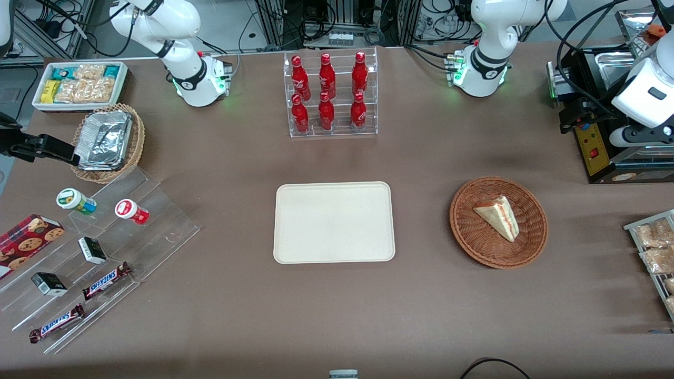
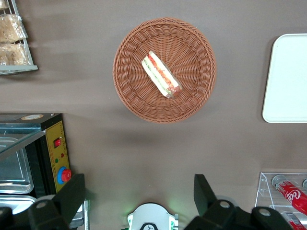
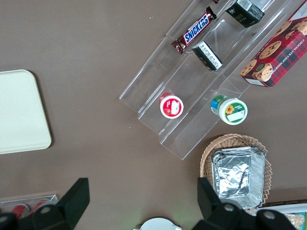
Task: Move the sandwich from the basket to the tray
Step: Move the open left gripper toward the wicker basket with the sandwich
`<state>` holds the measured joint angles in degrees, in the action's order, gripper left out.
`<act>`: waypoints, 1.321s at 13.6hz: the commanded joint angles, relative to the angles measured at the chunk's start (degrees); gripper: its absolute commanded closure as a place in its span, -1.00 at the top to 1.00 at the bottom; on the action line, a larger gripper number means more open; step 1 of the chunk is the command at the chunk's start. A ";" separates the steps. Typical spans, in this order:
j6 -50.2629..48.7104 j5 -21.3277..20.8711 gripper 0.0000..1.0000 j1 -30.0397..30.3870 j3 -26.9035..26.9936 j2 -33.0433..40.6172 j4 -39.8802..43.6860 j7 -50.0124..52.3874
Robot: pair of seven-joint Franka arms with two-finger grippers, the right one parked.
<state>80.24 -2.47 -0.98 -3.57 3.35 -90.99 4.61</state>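
Snickers bars (image 1: 57, 323) lay nearest the front camera on a clear stepped stand (image 1: 131, 231) at the parked arm's end of the desk (image 1: 337, 316), with small dark boxes, two lidded cups and a red cookie box (image 1: 26, 239) that was cut off by the frame edge. Nearer the middle of the desk sat the tray (image 1: 334, 221), cream-white, flat and bare; only one edge of it showed in the left wrist view. Beside it, toward the working arm's end and well apart, stood the basket (image 1: 532, 239), reddish-brown wicker, with the sandwich (image 1: 499, 217) lying inside it, a white wedge whose red-orange and green filling showed along its cut edge. The wrist camera looked straight down on the basket from high above.

The gripper (image 2: 139, 191) hung high over the desk, farther from the front camera than the basket, near the arm's own base. Its two dark fingers (image 2: 204, 190) stood wide apart with nothing between them, their roots cut off by the frame. In the front view the gripper could be made out against the black machinery at the frame edge. A rack of red bottles (image 1: 330, 95) stood farther from the front camera than the tray. A wire rack of snack packets (image 1: 655, 252) was partly cropped at the working arm's end.
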 commanded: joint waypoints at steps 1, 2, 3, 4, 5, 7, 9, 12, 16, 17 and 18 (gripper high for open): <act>-1.32 0.19 1.00 0.27 0.05 0.25 0.99 -0.92; -1.58 0.45 1.00 0.28 0.40 -0.01 1.08 -0.40; -1.32 0.10 1.00 0.28 0.66 -0.44 0.99 -0.13; -0.88 0.01 1.00 0.19 0.67 -1.32 0.90 0.83; -0.44 0.01 1.00 0.19 0.67 -2.11 0.73 2.32; 1.48 -0.08 1.00 0.27 0.67 -3.17 -1.02 3.30; 7.61 -0.08 1.00 0.54 0.84 -2.39 -7.33 3.56; 15.01 -0.08 1.00 1.42 0.75 -2.47 -13.75 12.06; 32.22 0.01 1.00 0.98 0.58 -2.03 -26.40 28.14; 36.00 0.01 1.00 0.89 0.49 -1.94 -29.13 31.05; 39.60 0.01 1.00 0.89 0.40 -2.12 -31.42 33.86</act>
<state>114.22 -2.51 -0.12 -2.81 -0.47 -117.12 32.98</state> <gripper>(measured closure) 0.000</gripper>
